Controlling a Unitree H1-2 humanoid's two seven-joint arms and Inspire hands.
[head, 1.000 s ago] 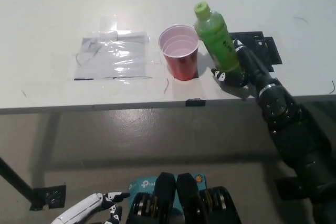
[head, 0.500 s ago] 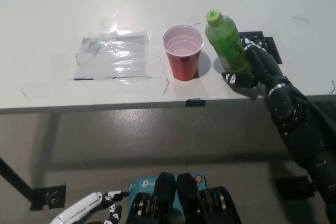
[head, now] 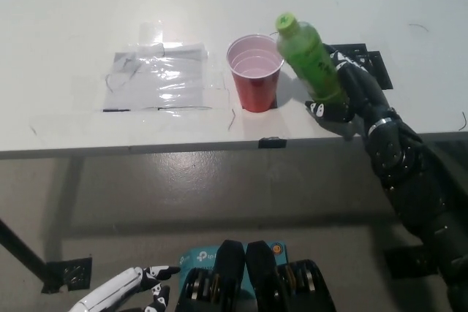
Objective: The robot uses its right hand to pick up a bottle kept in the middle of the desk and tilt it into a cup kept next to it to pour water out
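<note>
Bottle (head: 308, 56) tilted toward cup (head: 254, 72), right hand (head: 349, 93) fingers open against it; left hand (head: 121, 291) low, fingers apart.

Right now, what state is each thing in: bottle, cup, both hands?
green bottle: capped, against the right hand, tilted with its top toward the cup.
red cup: upright on the desk, open, nothing visible inside.
right hand: open against the green bottle.
left hand: resting low at the lower left, holding nothing, fingers apart.

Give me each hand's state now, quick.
Left hand: low at the picture's bottom left, holding nothing, fingers apart, open.
Right hand: open against the bottle, tilted toward the cup.
</note>
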